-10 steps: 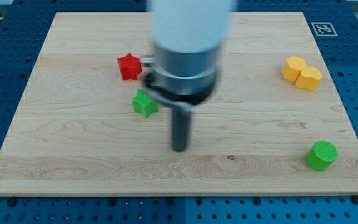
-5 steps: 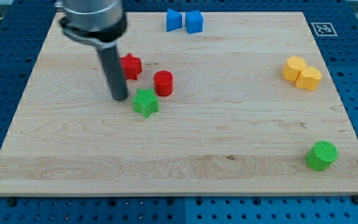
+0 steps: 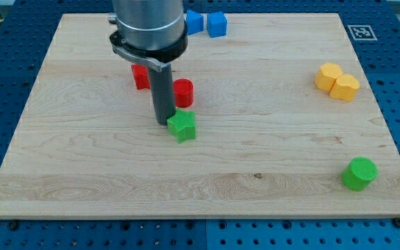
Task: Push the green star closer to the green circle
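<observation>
The green star [image 3: 182, 126] lies left of the board's middle. My tip [image 3: 162, 121] stands right against the star's upper-left side. The green circle [image 3: 359, 173] sits far off at the view's lower right, near the board's edge. The arm's body covers part of the board above the tip.
A red cylinder [image 3: 182, 92] stands just above the star, and a red star [image 3: 140, 76] is partly hidden behind the rod. Two blue blocks [image 3: 207, 23] sit at the top edge. Two yellow blocks [image 3: 337, 81] touch each other at the right.
My tip went from the lower middle to the star's left, then to the right against it. The green star has slid right and down.
</observation>
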### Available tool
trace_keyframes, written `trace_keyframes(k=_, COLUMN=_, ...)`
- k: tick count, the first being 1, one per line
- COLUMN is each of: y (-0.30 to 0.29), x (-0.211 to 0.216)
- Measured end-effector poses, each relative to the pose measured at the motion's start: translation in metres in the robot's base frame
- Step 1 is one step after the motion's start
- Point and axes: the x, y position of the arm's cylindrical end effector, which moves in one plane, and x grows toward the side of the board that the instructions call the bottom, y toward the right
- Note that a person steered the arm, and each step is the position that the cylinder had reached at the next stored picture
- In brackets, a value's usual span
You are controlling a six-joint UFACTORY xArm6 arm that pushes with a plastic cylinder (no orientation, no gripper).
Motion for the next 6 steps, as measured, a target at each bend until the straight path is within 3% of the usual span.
trace_keyframes(k=2, y=0.056, x=0.024)
trace_keyframes(k=6, y=0.088, x=0.098)
